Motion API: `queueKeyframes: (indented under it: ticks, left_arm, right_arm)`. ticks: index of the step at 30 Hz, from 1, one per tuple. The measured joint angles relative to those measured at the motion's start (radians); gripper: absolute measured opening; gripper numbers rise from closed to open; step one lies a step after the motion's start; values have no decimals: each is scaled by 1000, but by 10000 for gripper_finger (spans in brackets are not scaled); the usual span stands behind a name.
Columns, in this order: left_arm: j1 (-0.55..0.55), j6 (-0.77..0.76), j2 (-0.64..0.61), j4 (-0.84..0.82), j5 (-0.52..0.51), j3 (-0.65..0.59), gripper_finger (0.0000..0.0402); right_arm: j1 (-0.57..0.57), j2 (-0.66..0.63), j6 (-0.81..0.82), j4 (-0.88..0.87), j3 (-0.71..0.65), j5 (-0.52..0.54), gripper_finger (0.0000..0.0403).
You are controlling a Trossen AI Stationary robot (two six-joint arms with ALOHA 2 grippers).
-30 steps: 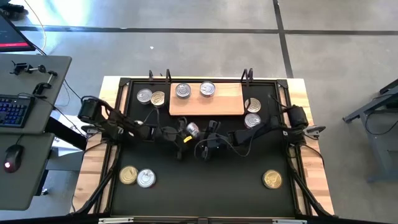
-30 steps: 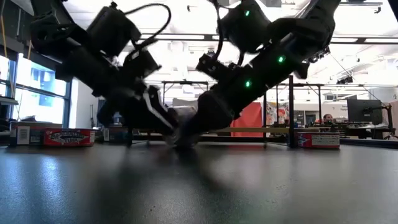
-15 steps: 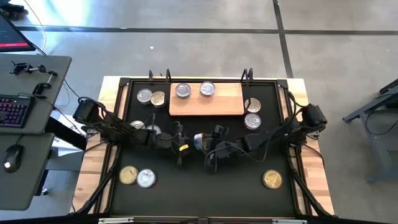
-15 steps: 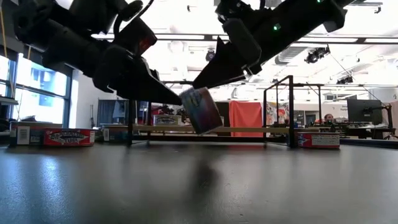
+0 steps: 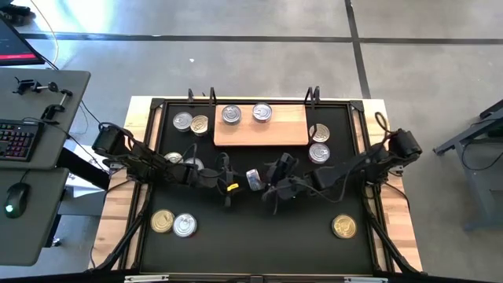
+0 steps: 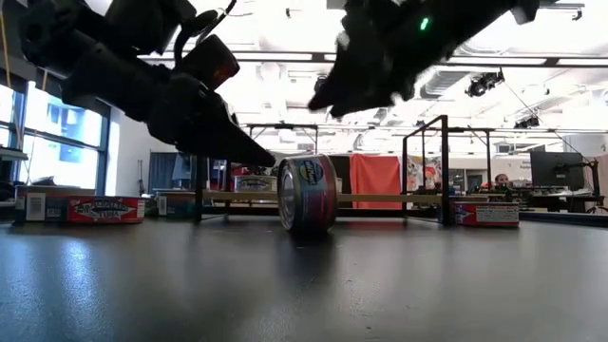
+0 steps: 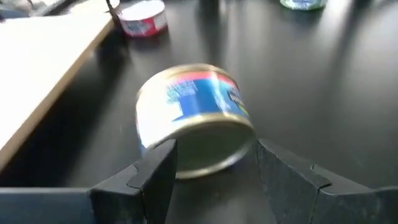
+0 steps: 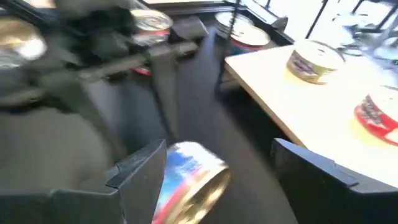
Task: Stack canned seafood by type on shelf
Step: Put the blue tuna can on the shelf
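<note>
a black mat (image 5: 259,236) covers the table, with a pale wooden shelf (image 5: 271,131) at its far edge. two silver-lidded cans (image 5: 231,115) (image 5: 262,112) sit on the shelf. on the mat, a silver and a gold can (image 5: 191,123) lie left of the shelf, two more (image 5: 319,143) right of it, a gold and silver pair (image 5: 173,222) near the front left, and one gold can (image 5: 343,227) front right. in the middle of the mat a blue-labelled can (image 6: 307,195) stands on its edge, free of both grippers. the left gripper (image 7: 214,168) is just beside it, fingers spread wide and holding nothing. the right gripper (image 8: 217,168) hovers above it from the other side, fingers also apart and empty.
</note>
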Motion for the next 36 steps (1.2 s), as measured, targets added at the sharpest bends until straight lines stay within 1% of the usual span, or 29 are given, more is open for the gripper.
queueKeyframes:
  ticks: [2,5,7,10,14,17,20,24,26,27,29,32,34,36]
  left_arm:
    - [1,-29,0,-29,35,0,208]
    - [1,-85,20,-39,69,0,208]
    - [1,-104,54,-31,78,0,208]
    - [2,-111,131,86,81,0,208]
    - [19,-96,260,268,178,50,208]
    - [37,-65,322,289,252,135,208]
    - [48,-8,325,249,291,185,208]
    - [49,2,256,207,267,195,208]
    - [42,2,201,144,243,185,208]
    - [38,3,177,118,228,186,208]
    - [30,12,125,35,175,180,208]
    - [21,27,70,-80,91,177,208]
    - [19,31,48,-147,49,174,208]
    - [23,36,47,-156,41,175,208]
  right_arm:
    - [16,-16,48,-56,0,-52,281]
    - [28,-20,155,-148,0,-163,281]
    - [28,-3,215,-189,0,-200,281]
    - [28,38,257,-241,-2,-199,281]
    - [28,36,304,-339,-2,-224,281]
    - [27,-3,335,-424,-2,-217,281]
    - [35,-35,334,-449,-1,-179,281]
    - [69,-27,246,-437,-13,-101,281]
    - [83,-8,203,-402,-45,-89,281]
    - [88,-3,211,-386,-69,-81,281]
    - [84,4,283,-363,-114,-71,281]
    - [77,11,353,-273,-179,-101,281]
    - [77,23,337,-148,-217,-110,281]
    - [76,23,286,-43,-245,-109,281]
